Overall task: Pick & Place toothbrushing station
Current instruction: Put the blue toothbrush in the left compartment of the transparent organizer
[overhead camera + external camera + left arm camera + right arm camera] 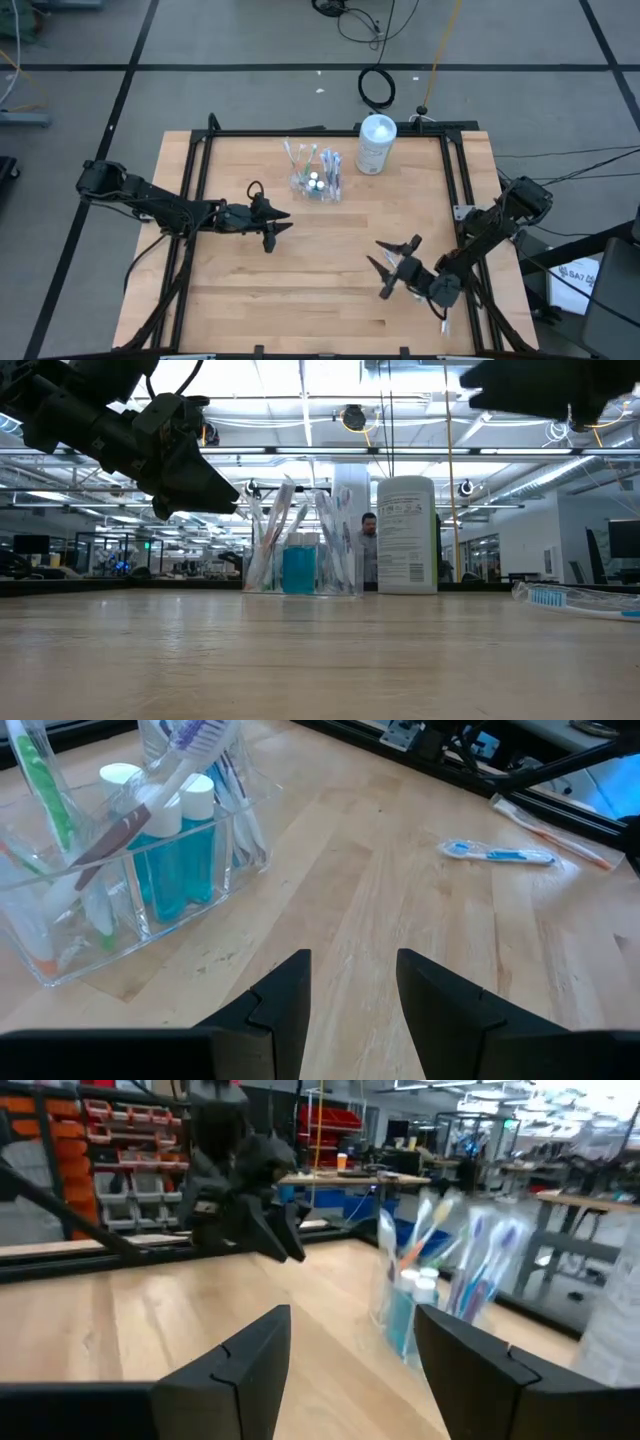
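The toothbrushing station [315, 175] is a clear compartmented holder with several toothbrushes and blue white-capped tubes. It stands on its base on the table, at the far middle. It also shows in the left wrist view [130, 870], the right wrist view [440, 1280] and the low view [300, 555]. My left gripper [278, 228] is open and empty, above the table just near-left of the station, its fingers [285, 995] pointing past it. My right gripper [390, 265] is open and empty at the near right, above the table, facing the station.
A tall white lidded container [377, 143] stands right of the station at the far edge. A loose blue-and-white toothbrush [495, 852] lies flat on the table near the right rail and also shows in the low view [580, 600]. A black frame [196, 180] borders the table.
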{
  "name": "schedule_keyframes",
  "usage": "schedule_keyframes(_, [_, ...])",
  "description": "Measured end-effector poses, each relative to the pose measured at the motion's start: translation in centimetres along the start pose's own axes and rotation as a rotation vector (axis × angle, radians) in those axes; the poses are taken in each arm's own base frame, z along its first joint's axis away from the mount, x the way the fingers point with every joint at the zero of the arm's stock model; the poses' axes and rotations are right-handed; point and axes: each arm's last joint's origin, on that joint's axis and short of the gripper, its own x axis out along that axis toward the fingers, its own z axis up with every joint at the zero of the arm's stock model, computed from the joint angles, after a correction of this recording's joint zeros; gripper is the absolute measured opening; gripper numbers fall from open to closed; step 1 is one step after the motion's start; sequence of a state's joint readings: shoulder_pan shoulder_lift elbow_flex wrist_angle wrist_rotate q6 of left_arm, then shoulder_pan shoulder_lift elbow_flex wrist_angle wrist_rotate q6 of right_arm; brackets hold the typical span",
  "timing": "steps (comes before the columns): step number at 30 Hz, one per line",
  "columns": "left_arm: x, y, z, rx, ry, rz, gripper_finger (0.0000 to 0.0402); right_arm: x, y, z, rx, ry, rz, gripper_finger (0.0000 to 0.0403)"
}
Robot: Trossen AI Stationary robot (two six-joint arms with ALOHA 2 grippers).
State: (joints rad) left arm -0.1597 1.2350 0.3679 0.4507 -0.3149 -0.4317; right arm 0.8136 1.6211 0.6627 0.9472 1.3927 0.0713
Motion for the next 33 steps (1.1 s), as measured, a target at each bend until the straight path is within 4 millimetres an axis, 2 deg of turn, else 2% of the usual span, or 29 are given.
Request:
schedule_keyframes(3, [0.0, 0.0, 0.0, 0.002, -0.001, -0.001, 0.0152, -0.4, -1.0, -0.5, 0.061, 0.003, 0.031, 0.0208])
schedule_keyframes(5, [0.0, 0.0, 0.0, -0.008, -0.001, -0.001, 0.0152, -0.6, -1.5, 0.3, 0.123, -0.002, 0.049, 0.0208])
schedule_keyframes(9, [0.0, 0.0, 0.0, -0.014, -0.001, -0.001, 0.0152, -0.9, -2.6, 2.2, 0.138, 0.002, 0.127, 0.0208])
schedule_keyframes(12, [0.0, 0.0, 0.0, -0.016, -0.002, -0.001, 0.0152, -0.3, -3.5, 3.0, 0.179, 0.044, 0.216, 0.0208])
schedule_keyframes(16, [0.0, 0.0, 0.1, -0.02, -0.015, -0.002, 0.0152, 2.0, -4.7, 1.9, 0.281, 0.225, 0.307, 0.0208])
schedule_keyframes(22, [0.0, 0.0, 0.3, -0.032, -0.038, 0.021, 0.0152, 4.6, -5.9, -1.1, 0.474, 0.702, 0.452, 0.0208])
schedule_keyframes(25, [0.0, 0.1, 0.3, -0.029, -0.039, 0.025, 0.0152, 4.4, -5.7, -1.4, 0.548, 0.818, 0.51, 0.0208])
schedule_keyframes(29, [0.0, 0.2, 0.3, -0.007, -0.054, 0.061, 0.0152, 3.4, -5.7, -1.6, 0.545, 0.908, 0.532, 0.0208])
schedule_keyframes(33, [0.0, 0.3, 0.4, 0.018, -0.07, 0.099, 0.0152, 2.4, -6.6, -2.0, 0.534, 1.039, 0.446, 0.0208])
